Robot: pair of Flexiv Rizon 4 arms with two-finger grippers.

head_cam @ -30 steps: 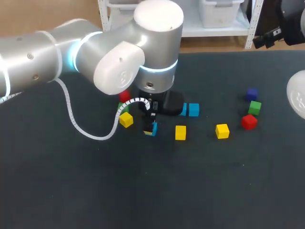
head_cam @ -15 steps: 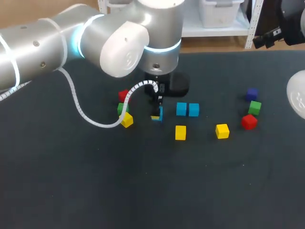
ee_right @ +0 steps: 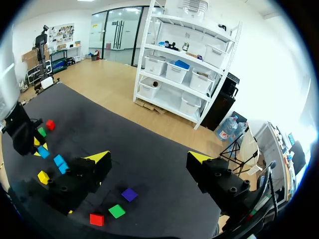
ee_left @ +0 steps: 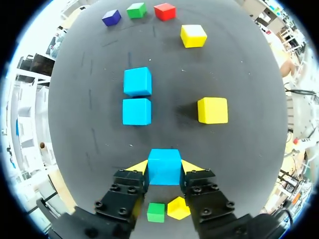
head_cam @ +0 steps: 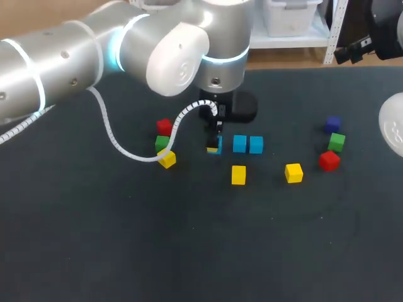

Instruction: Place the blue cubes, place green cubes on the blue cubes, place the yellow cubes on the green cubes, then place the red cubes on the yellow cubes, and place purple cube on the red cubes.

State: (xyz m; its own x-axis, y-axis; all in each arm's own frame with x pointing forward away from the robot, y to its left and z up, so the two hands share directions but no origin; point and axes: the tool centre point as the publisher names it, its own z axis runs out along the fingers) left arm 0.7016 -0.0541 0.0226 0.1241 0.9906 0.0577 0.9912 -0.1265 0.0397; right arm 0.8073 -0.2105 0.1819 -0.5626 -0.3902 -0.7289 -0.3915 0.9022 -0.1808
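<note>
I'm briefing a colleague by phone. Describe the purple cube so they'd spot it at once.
On the table's right side, three cubes form a short line. The purple cube is the farthest one, beyond the green cube and the red cube. It is the only dark violet-blue cube on the table.

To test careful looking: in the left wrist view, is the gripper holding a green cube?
No, the left gripper is shut on a blue cube, not a green one.
</note>
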